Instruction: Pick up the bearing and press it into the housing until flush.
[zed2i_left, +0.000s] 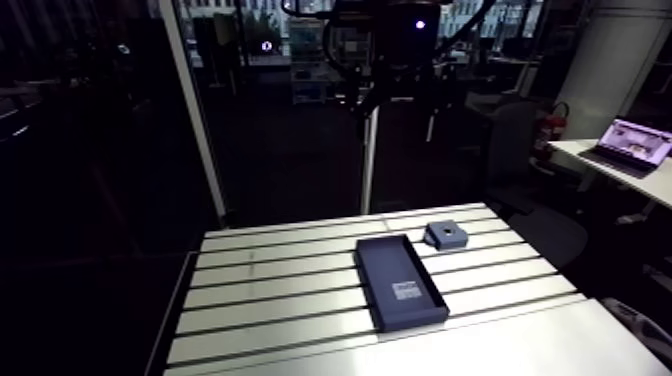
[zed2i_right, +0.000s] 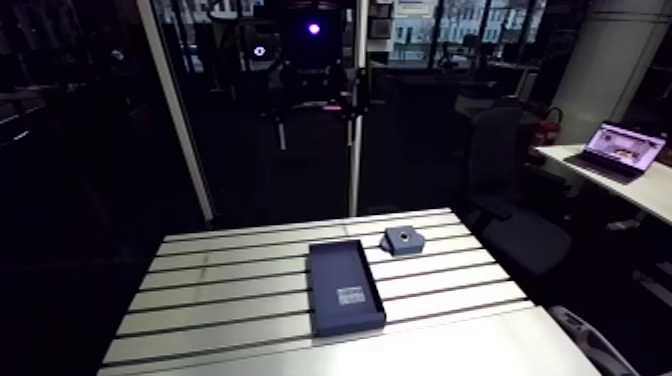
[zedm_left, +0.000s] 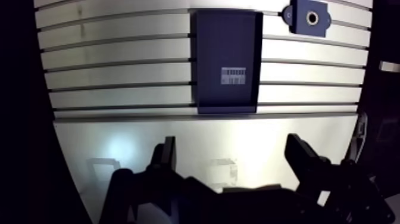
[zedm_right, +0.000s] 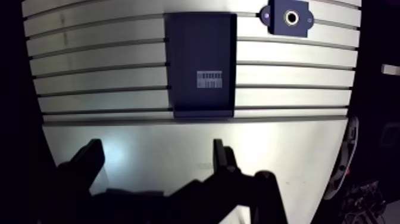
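The housing (zedm_left: 306, 18), a small blue-grey block with a round bore in its top, lies on the slotted table (zedm_left: 119, 71) far ahead of the gripper, beside the far corner of a dark flat tray (zedm_left: 214, 47). The tray carries a barcode label (zedm_left: 233, 75). No separate bearing shows in any view. In the wrist view my gripper (zedm_left: 232, 152) hangs high above the table's smooth near strip, open, with nothing between its fingers (zedm_left: 169, 152). In the arm view the tray (zed2i_left: 390, 260) and housing (zed2i_left: 446, 235) sit on the right half of the table.
A smooth unslotted strip (zedm_left: 178, 137) runs along the table's near edge under the gripper. The slotted surface (zed2i_left: 270, 290) stretches bare left of the tray. Dark drop-offs border the table on both sides.
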